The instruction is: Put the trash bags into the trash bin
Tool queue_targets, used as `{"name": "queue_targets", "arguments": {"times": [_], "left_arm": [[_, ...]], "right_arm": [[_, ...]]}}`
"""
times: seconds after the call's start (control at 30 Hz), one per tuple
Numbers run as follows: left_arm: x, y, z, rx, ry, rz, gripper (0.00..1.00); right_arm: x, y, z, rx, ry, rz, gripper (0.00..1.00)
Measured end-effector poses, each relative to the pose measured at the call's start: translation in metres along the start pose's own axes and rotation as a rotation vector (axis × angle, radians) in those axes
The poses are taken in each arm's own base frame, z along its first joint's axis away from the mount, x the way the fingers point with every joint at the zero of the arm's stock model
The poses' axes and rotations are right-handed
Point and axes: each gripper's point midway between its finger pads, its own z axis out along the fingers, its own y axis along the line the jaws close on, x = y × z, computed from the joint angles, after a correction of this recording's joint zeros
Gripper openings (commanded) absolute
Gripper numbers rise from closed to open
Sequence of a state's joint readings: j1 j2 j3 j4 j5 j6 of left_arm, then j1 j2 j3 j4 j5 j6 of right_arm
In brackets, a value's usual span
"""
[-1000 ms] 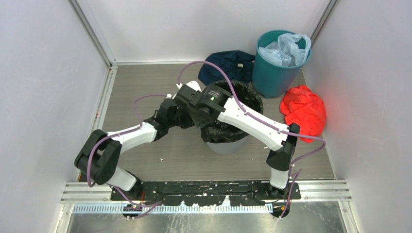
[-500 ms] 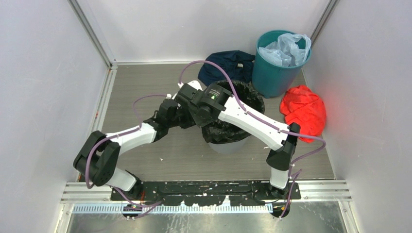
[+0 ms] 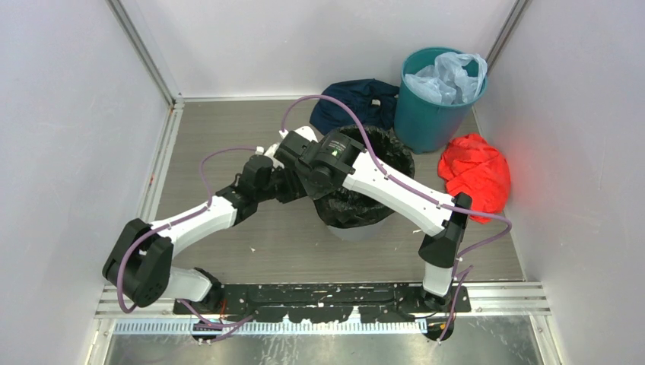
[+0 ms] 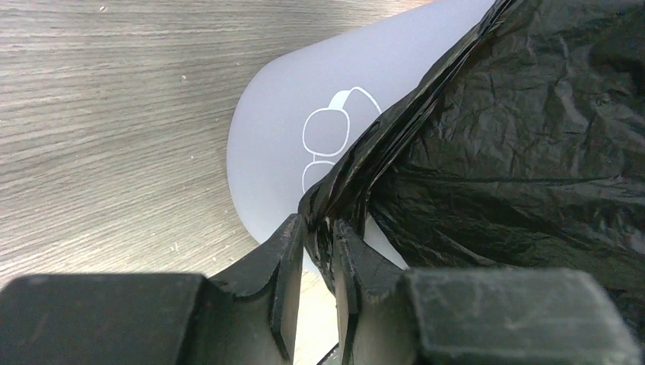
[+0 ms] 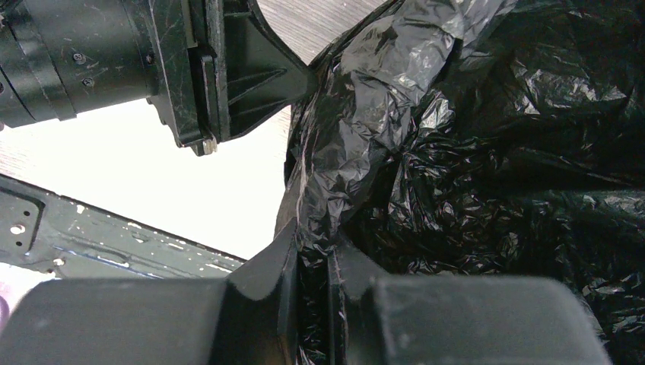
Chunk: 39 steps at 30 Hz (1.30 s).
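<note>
The glossy black trash bag (image 3: 365,198) lines and drapes over the light grey trash bin (image 3: 354,228) in the middle of the floor. In the left wrist view my left gripper (image 4: 318,228) is part open around a fold of the bag (image 4: 525,137) beside the bin's grey wall (image 4: 281,144). In the right wrist view my right gripper (image 5: 313,251) is shut on another fold of the bag (image 5: 487,175) at the bin's left rim, close to the left gripper's body (image 5: 190,68). Both grippers meet at the bin's left side (image 3: 300,179).
A teal-green bin (image 3: 433,106) holding a pale blue plastic bag (image 3: 449,76) stands at the back right. A red cloth bundle (image 3: 475,175) lies right of the grey bin. A dark blue cloth (image 3: 354,103) lies behind it. White walls close in both sides.
My left arm's elbow and base link have swung left and lower. Both grippers stay on the bag at the bin's left rim, nearly in place.
</note>
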<state>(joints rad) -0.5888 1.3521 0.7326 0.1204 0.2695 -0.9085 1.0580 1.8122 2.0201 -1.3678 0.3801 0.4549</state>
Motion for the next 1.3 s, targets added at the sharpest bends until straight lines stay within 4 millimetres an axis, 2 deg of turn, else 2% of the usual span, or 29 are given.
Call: {"name": "queue_targets", "arguments": {"times": [0.2, 0.4, 0.7, 0.97, 1.13, 1.2, 1.3], "left_arm": [[0.003, 0.003, -0.001, -0.013, 0.011, -0.004, 0.22], [0.007, 0.004, -0.016, -0.018, 0.005, 0.001, 0.27], [0.008, -0.009, -0.032, 0.006, -0.001, 0.024, 0.34], [0.028, -0.013, -0.018, -0.012, 0.058, 0.051, 0.36], [0.035, -0.008, -0.008, -0.042, 0.082, 0.053, 0.36], [0.035, -0.005, -0.003, -0.058, 0.083, 0.053, 0.33], [0.036, -0.001, 0.004, -0.078, 0.083, 0.055, 0.24]], "right_arm": [[0.000, 0.000, 0.000, 0.000, 0.000, 0.000, 0.02], [0.000, 0.000, 0.000, -0.001, 0.000, 0.000, 0.02], [0.000, 0.000, 0.000, -0.001, 0.000, 0.000, 0.01], [0.000, 0.001, 0.000, -0.002, 0.000, 0.000, 0.01], [0.000, 0.000, 0.001, -0.002, -0.003, 0.003, 0.01], [0.000, 0.000, 0.001, -0.001, -0.003, 0.003, 0.01], [0.000, -0.001, 0.001, -0.002, -0.005, 0.005, 0.01]]}}
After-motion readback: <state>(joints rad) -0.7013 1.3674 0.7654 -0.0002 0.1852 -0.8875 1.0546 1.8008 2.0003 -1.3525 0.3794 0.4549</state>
